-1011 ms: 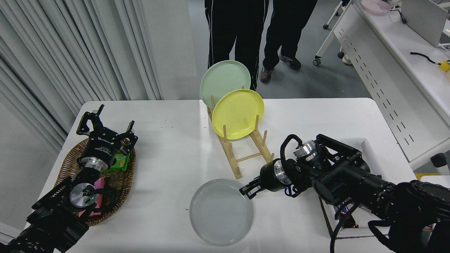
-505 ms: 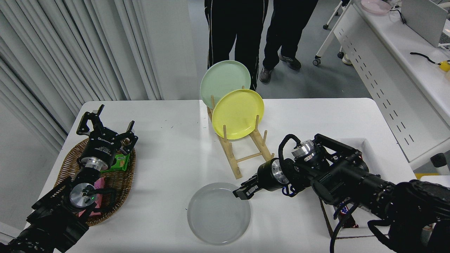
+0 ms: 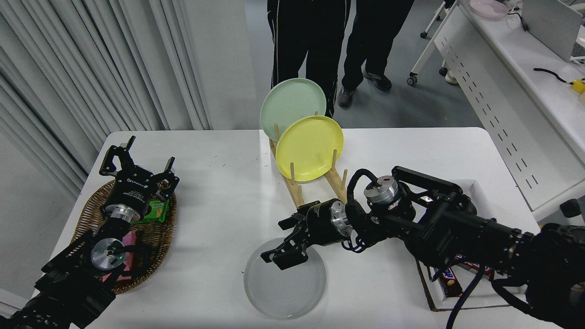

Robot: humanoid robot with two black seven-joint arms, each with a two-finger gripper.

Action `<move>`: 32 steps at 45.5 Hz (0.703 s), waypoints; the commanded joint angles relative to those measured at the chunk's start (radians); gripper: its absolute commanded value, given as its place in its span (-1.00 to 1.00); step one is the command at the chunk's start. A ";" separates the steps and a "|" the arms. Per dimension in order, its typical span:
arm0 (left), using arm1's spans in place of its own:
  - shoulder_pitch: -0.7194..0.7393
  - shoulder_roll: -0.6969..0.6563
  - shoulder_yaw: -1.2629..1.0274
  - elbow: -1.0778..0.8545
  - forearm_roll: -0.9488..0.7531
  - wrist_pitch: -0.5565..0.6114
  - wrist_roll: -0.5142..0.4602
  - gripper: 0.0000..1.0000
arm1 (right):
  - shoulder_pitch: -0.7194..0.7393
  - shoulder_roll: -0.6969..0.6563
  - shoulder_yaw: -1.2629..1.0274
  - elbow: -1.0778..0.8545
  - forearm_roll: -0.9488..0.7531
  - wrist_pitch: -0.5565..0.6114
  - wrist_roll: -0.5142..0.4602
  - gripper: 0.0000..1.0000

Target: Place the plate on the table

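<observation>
Plate (image 3: 285, 285) lies flat on the table (image 3: 219, 192), near edge.
I see my right gripper (image 3: 279, 251) spread open over its far rim; left gripper (image 3: 137, 167) parked open above the basket (image 3: 157, 237).

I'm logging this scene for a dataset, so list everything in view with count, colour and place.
Round glossy light grey plate: one, flat on the table, near edge.
Large white rectangular table: one, centre.
Wooden peg dish rack: one, tan, table middle.
Round yellow plate: one, upright in the rack.
Round pale green plate: one, upright behind the yellow one.
Woven wicker basket: one, brown, table's left; green and pink packets inside.
White tray: one, table's right, holding snack bars.
People: two, dark trousers, far side.
White perforated-panel desk: one, upper right.
Left gripper: black, open, parked over the basket.
Right gripper: black, open, over the grey plate's far rim.
</observation>
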 commanded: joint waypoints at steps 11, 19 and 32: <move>0.000 0.000 -0.001 0.000 0.000 0.000 0.000 1.00 | 0.255 -0.258 -0.011 0.235 0.114 0.101 0.001 0.98; 0.000 0.000 -0.001 0.000 0.000 0.000 0.000 1.00 | 0.343 -0.323 -0.042 0.246 0.097 0.110 0.018 0.98; 0.000 0.000 0.001 0.000 0.000 0.000 0.000 1.00 | 0.363 -0.423 -0.029 0.242 -0.110 0.242 0.402 0.98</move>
